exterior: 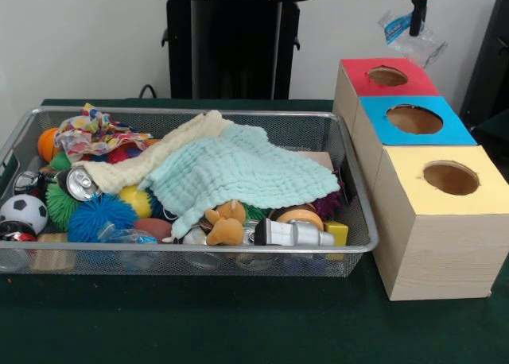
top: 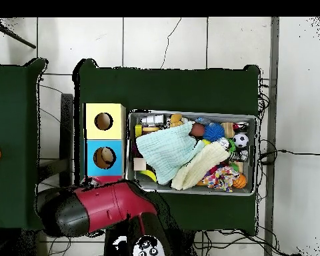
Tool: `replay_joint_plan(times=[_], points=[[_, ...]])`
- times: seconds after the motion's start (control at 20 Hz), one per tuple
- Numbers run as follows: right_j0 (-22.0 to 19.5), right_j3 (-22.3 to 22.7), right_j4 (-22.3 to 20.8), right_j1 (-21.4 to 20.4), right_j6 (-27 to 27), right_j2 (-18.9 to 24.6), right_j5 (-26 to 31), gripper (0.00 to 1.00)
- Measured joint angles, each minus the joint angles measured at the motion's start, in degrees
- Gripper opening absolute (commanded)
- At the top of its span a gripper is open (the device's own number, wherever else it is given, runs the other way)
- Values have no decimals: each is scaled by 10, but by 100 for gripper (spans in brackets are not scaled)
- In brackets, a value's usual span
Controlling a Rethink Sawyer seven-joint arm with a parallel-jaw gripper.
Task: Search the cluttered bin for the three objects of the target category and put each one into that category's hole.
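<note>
The wire mesh bin (exterior: 191,111) is full of clutter and also shows in the overhead view (top: 189,113). Three wooden boxes stand to its right, each with a round hole: red top (exterior: 358,71), blue top (exterior: 382,129), yellow top (exterior: 413,181). My gripper (exterior: 415,18) hangs at the top right, above and behind the red box. It is shut on a crumpled clear plastic bottle with a blue label (exterior: 406,32). In the overhead view the red arm (top: 103,207) covers the red box and hides the gripper.
In the bin lie a mint cloth (exterior: 238,169), a cream cloth (exterior: 159,161), a patterned cloth (exterior: 95,133), a drinks can (exterior: 79,183), a soccer ball (exterior: 22,211), a blue spiky ball (exterior: 99,214), a brown plush toy (exterior: 225,225) and a silver flashlight (exterior: 294,233).
</note>
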Motion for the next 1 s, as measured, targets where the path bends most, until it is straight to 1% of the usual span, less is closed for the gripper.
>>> replay_joint_plan(times=[0.65, 1.0], points=[[10, -49, 0, 11, 0, 0, 0, 0], [10, -56, 0, 28, 0, 0, 0, 0]])
